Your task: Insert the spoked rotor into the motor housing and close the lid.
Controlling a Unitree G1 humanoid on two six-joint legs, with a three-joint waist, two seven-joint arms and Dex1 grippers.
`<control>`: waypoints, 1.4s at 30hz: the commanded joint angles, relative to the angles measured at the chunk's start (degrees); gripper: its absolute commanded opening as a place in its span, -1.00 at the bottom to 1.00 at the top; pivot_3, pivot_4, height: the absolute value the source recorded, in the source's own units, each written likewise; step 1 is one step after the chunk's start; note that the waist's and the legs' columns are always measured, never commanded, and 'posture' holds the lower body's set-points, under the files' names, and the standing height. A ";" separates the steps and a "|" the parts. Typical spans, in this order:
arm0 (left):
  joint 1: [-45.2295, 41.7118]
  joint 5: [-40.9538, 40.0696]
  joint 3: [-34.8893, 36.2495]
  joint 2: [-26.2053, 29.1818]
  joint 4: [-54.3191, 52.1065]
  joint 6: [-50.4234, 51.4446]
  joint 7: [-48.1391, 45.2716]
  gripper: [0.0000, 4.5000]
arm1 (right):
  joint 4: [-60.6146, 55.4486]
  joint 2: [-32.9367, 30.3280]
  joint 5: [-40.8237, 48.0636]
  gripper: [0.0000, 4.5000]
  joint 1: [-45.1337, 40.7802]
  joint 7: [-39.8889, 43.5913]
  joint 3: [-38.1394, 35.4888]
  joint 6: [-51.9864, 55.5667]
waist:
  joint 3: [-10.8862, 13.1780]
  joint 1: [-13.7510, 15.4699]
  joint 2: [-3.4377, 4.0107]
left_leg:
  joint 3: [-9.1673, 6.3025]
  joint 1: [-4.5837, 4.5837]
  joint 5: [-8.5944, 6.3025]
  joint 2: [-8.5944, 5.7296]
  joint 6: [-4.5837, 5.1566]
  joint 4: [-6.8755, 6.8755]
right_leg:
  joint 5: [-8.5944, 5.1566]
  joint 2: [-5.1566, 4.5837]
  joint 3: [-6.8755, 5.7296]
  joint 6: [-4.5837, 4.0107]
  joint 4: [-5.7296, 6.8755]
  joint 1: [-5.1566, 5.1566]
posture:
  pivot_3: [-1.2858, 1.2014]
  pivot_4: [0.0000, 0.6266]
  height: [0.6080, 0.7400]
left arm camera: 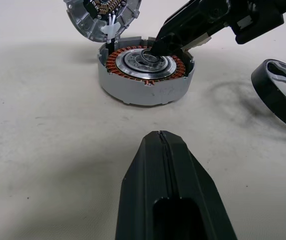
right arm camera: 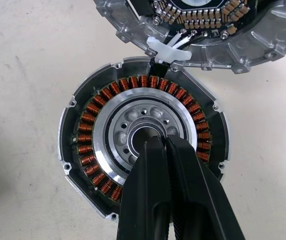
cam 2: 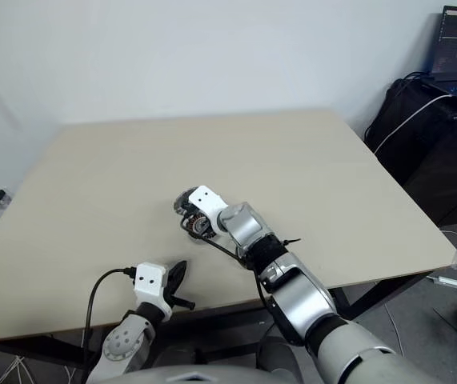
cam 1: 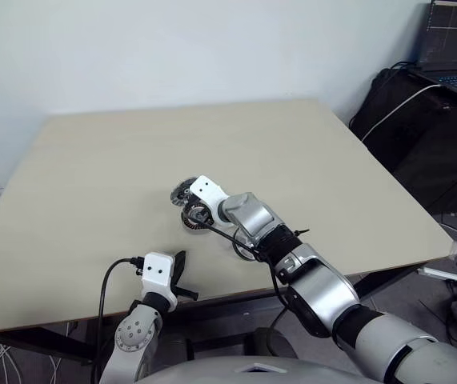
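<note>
Copper-wound motor housing flat, open face up, lid tilted open

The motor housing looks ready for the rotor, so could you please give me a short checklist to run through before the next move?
1. motor housing open, windings exposed: ok.
2. lid swung clear of the opening: ok.
3. spoked rotor lying beside the housing, not held: not ok.
4. right gripper shut, tips in the housing's centre, must withdraw: not ok.
5. left gripper shut, away from the parts: ok.
6. Debris inside the housing: cannot tell.
</note>
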 commanded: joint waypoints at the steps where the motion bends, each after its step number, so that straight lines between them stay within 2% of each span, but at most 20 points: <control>1: -0.17 -0.39 -0.30 -0.45 -2.10 -0.78 0.23 -1.00 | -1.23 0.12 -0.06 -0.99 -2.08 0.81 -0.22 -1.03 | 0.00 0.01 0.00 | 0.00 0.00 0.00 0.00 0.00 0.00 | 0.00 0.00 0.00 0.00 0.00 0.00 | 0.03 -1.00 1.00; 27: 0.06 -0.49 -0.66 -0.47 -2.21 -0.64 0.76 -1.00 | 2.83 0.46 -0.28 -0.99 -3.16 0.35 -0.79 -2.98 | 0.00 0.01 0.00 | 0.00 0.00 0.00 0.00 0.00 0.00 | 0.00 0.00 0.00 0.00 0.00 0.00 | 0.03 -1.00 1.00; 28: 0.05 -0.48 -0.67 -0.48 -2.19 -0.65 0.77 -1.00 | 2.88 0.41 -0.25 -0.78 -3.16 0.43 -0.80 -2.96 | 0.00 0.01 0.00 | 0.00 0.00 0.00 0.00 0.00 0.00 | 0.00 0.00 0.00 0.00 0.00 0.00 | 0.03 -1.00 1.00; 31: 0.19 -0.53 -0.69 -0.48 -2.19 -0.74 0.74 -1.00 | 2.68 0.28 -0.27 -0.41 -2.99 0.67 -0.68 -2.76 | 0.00 0.01 0.00 | 0.00 0.00 0.00 0.00 0.00 0.00 | 0.00 0.00 0.00 0.00 0.00 0.00 | 0.03 -1.00 1.00; 37: -0.04 -0.69 -0.82 -0.43 -1.78 -0.77 0.65 -1.00 | 0.79 -0.43 -0.49 0.48 -2.57 1.20 -0.48 -2.11 | 0.00 -0.02 0.00 | 0.00 0.00 0.00 0.00 0.00 0.00 | 0.00 0.00 0.00 0.00 0.00 0.00 | 0.03 -1.00 1.00; 42: -0.17 -0.81 -0.84 -0.26 -1.66 -0.73 0.42 -1.00 | -2.97 -0.77 0.22 0.48 -1.51 -0.84 -2.41 -2.51 | 0.01 0.00 0.01 | 0.00 0.00 0.00 0.00 0.00 0.00 | 0.00 0.00 0.00 0.00 0.00 -0.01 | 0.03 -1.00 1.00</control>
